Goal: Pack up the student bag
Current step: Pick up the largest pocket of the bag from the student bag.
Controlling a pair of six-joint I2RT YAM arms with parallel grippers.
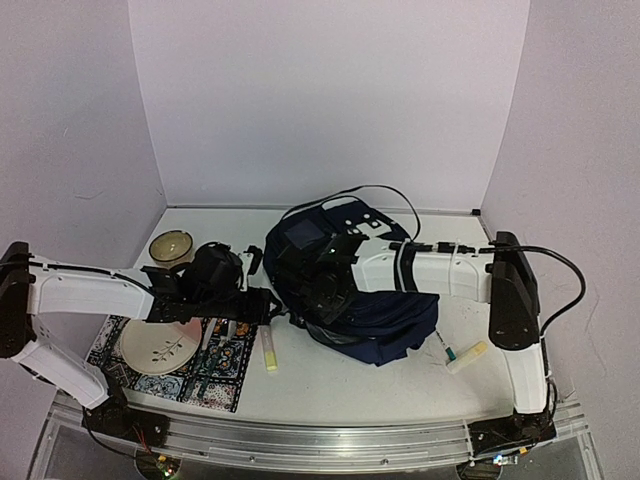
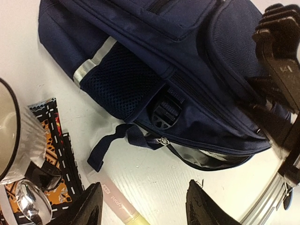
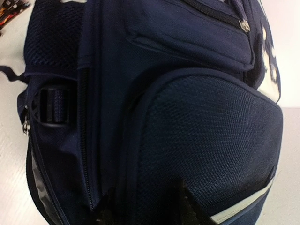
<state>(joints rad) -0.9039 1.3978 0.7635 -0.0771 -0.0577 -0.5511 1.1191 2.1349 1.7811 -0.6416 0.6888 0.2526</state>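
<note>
At table centre in the top view lies the student bag (image 1: 385,315), on its side, with its grey-blue panel toward 11 o'clock. The right gripper (image 1: 322,272) rests on the bag's 9 o'clock half. The left gripper (image 1: 255,305) sits just off the bag's 9 o'clock edge.

Top view only:
- olive bowl (image 1: 171,246) at 9 o'clock of the bag
- plate (image 1: 158,345) on a patterned mat (image 1: 215,378) at 8 o'clock
- yellow marker (image 1: 466,356) and a thin pen (image 1: 445,347) at 4 o'clock, just beside the bag

Left wrist view only: I see this claw spread wide and holding nothing. Its fingers (image 2: 90,206) straddle a pink tube (image 2: 115,200) with a yellowish end, which lies on the table by the 7 o'clock finger. This view also shows the bag's mesh side pocket (image 2: 117,79), a black buckle (image 2: 165,115), a loose strap loop (image 2: 110,145) and a spoon (image 2: 30,201) on the mat. The zip below the buckle gapes slightly, with pale lining showing. The right arm's black claw presses on the bag at 3 o'clock.

Right wrist view only: the front pocket fills the frame, with white stripe trim (image 3: 243,206) at 5 o'clock. The dark fingertips (image 3: 185,201) are against dark fabric, so I cannot tell whether this claw pinches the cloth or merely rests on it.

Writing: the tube's label carries small print that is too blurred to read, and I can read no brand on the bag.
</note>
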